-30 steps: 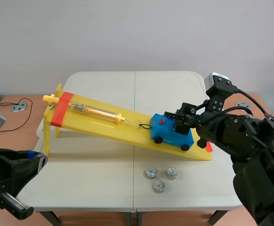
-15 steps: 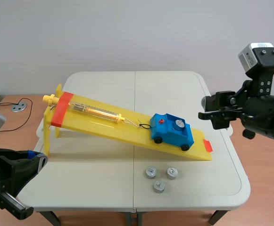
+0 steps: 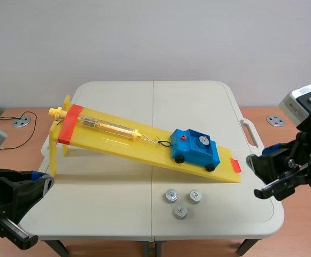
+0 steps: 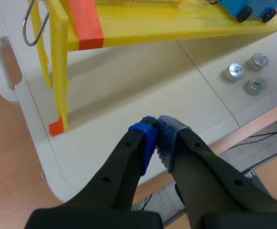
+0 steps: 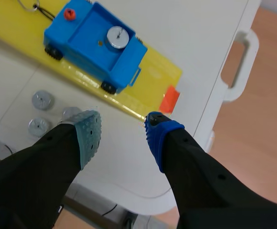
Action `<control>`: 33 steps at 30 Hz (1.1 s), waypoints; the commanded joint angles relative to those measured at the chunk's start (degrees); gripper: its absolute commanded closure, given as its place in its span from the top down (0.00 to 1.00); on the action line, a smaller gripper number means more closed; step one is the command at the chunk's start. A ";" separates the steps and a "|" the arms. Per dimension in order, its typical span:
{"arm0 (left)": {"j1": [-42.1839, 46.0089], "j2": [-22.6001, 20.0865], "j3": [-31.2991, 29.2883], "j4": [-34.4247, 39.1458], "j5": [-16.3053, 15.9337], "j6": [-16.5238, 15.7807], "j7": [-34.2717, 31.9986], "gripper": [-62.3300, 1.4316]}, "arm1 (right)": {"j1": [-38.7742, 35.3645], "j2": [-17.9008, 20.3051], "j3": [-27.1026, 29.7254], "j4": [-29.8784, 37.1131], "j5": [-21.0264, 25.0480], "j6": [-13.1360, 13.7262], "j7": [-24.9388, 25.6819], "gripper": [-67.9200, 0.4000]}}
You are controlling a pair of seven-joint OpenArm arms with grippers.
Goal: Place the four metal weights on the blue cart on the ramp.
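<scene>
one metal weight (image 3: 202, 141) sits in the blue cart (image 3: 194, 155), three weights (image 3: 180, 212) wait on the bench (image 3: 112, 184) lower centre; right claw (image 5: 121, 132) spread, left claw (image 4: 156, 136) pressed together

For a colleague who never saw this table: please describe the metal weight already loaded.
A yellow ramp slopes across the white table, with a blue cart near its low end. The metal weight is the silver disc inside the cart's tray; the three other weights lie on the table itself.
</scene>
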 commanded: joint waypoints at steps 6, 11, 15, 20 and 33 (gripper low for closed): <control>-0.96 0.44 -0.37 2.89 -4.44 -1.03 -5.90 0.08 | 3.10 -0.17 -5.88 -0.15 -3.61 1.88 9.62 0.35; -0.96 0.44 -0.37 2.89 -4.44 -1.03 -5.90 0.08 | 3.98 -4.04 -9.51 -3.45 -8.90 0.28 11.76 0.35; -0.96 0.44 -0.37 2.89 -4.44 -1.03 -5.90 0.08 | 6.32 -6.38 -12.13 -6.99 -12.09 -1.29 13.73 0.35; -0.96 0.44 -0.37 2.89 -4.44 -1.03 -5.90 0.08 | 9.09 -9.11 -15.43 -11.30 -15.15 -2.84 15.13 0.35; -0.96 0.44 -0.37 2.89 -4.44 -1.03 -5.90 0.08 | 13.27 -12.94 -22.05 -19.98 -20.37 -8.04 18.58 0.35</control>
